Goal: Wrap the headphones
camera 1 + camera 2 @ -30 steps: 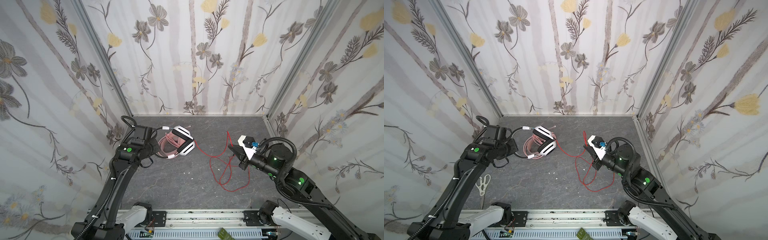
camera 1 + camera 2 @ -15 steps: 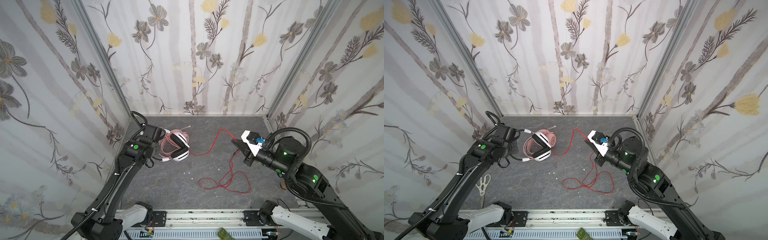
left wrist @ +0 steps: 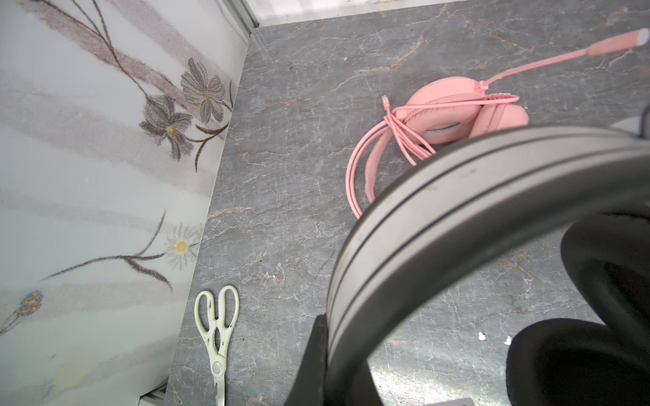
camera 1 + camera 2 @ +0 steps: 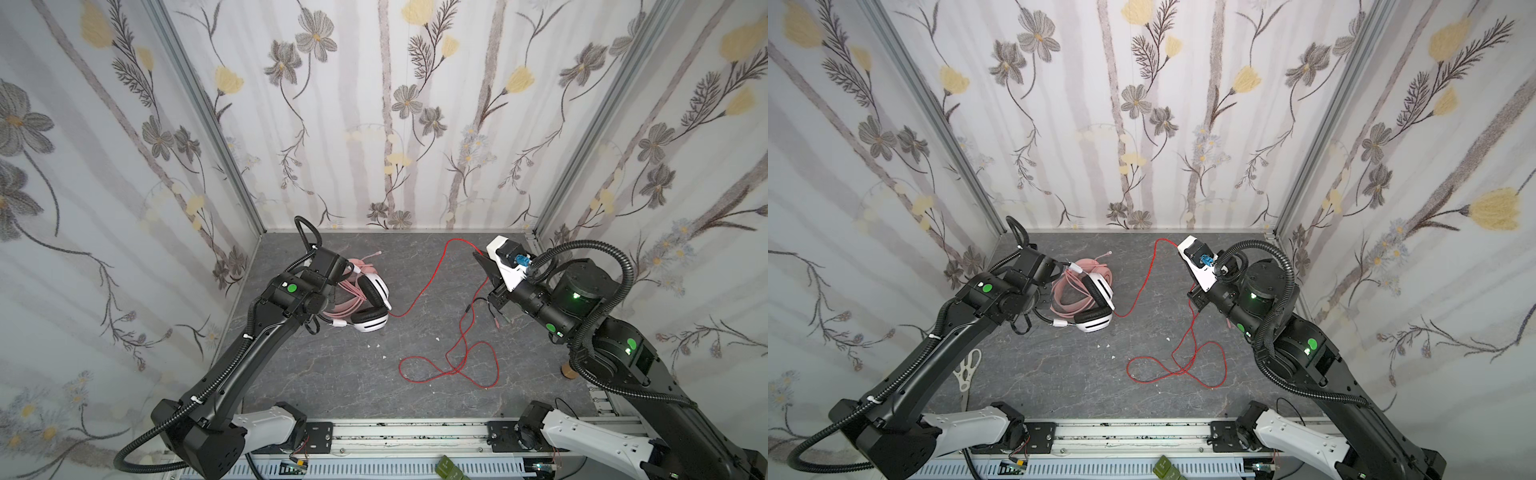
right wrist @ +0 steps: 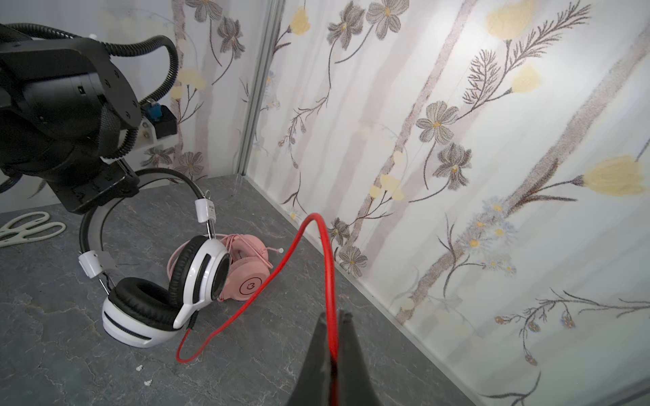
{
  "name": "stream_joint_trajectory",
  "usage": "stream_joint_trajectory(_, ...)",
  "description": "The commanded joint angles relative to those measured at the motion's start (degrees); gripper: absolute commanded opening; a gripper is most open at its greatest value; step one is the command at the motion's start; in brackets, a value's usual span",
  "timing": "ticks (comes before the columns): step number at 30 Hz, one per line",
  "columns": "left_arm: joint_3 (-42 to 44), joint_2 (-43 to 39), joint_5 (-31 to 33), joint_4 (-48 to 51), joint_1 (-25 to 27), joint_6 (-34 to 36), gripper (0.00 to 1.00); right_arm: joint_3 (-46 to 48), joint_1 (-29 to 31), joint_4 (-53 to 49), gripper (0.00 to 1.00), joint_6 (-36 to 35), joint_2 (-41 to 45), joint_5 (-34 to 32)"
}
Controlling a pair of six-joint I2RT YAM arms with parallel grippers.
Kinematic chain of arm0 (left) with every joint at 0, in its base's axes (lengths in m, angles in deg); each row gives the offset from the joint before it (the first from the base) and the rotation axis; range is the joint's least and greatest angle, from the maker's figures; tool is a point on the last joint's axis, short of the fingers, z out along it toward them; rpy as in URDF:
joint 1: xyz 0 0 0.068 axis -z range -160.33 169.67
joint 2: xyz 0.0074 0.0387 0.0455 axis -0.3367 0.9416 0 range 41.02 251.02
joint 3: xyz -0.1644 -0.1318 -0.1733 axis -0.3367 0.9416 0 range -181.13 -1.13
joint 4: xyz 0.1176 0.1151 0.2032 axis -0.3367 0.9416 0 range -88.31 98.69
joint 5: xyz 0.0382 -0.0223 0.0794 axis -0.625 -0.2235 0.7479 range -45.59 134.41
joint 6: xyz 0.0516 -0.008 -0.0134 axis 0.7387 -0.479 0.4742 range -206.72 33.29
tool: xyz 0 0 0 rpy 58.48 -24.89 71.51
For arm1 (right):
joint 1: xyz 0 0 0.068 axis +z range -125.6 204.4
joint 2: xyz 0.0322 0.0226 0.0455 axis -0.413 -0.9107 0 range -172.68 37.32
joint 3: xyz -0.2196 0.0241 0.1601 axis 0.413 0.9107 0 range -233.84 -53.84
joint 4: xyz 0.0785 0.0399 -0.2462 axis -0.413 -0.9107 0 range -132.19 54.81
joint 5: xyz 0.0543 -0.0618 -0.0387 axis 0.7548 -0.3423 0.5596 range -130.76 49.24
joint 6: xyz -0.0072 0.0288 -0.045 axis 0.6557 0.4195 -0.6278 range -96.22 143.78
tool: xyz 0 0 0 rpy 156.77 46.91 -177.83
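The white-and-black headphones (image 4: 371, 323) (image 4: 1096, 321) (image 5: 197, 277) hang with their earcups above the grey floor, at the back left. My left gripper (image 3: 337, 337) (image 5: 103, 195) is shut on their black headband (image 3: 457, 197). The pink headphones (image 4: 351, 305) (image 3: 443, 109) (image 5: 249, 281) lie just behind them, cable bundled and mic boom sticking out. A thin red cable (image 4: 446, 249) (image 5: 327, 253) rises from the white earcup to my right gripper (image 4: 478, 254) (image 5: 333, 316), which is shut on it above the floor. Beyond the grip the cable drops into loose loops (image 4: 482, 386) on the floor.
White scissors (image 4: 967, 370) (image 3: 216, 327) lie by the left wall under my left arm. Small white scraps (image 4: 376, 345) dot the floor. Pink and green jack plugs (image 4: 496, 323) lie on the floor below my right wrist. Papered walls close in on three sides; a rail runs along the front.
My right gripper has risen and moved toward the back wall, drawing the red cable up into an arch. The floor loops slid forward. The left arm shifted the white headphones slightly.
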Motion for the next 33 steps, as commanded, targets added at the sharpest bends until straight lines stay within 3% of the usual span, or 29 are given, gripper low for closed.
stream_joint_trajectory(1, -2.09, 2.48, 2.01, 0.17, 1.23, -3.33, 0.0, -2.78, 0.4, 4.29, 0.0, -1.88, -2.0, 3.36)
stream_joint_trajectory(9, -7.75, 9.54, 3.13, 3.88, 6.55, -4.86, 0.0, -8.99, 0.76, 6.57, 0.0, -3.57, -8.03, 5.68)
stream_joint_trajectory(21, -12.73, 15.02, 3.64, 5.86, 13.77, -5.28, 0.0, -10.03, 0.76, 9.82, 0.0, -3.67, -12.59, 4.74)
stream_joint_trajectory(33, -13.88, 17.3, -1.06, 4.82, 15.68, -6.4, 0.0, -10.99, 0.76, 11.94, 0.0, -1.92, -13.3, 7.55)
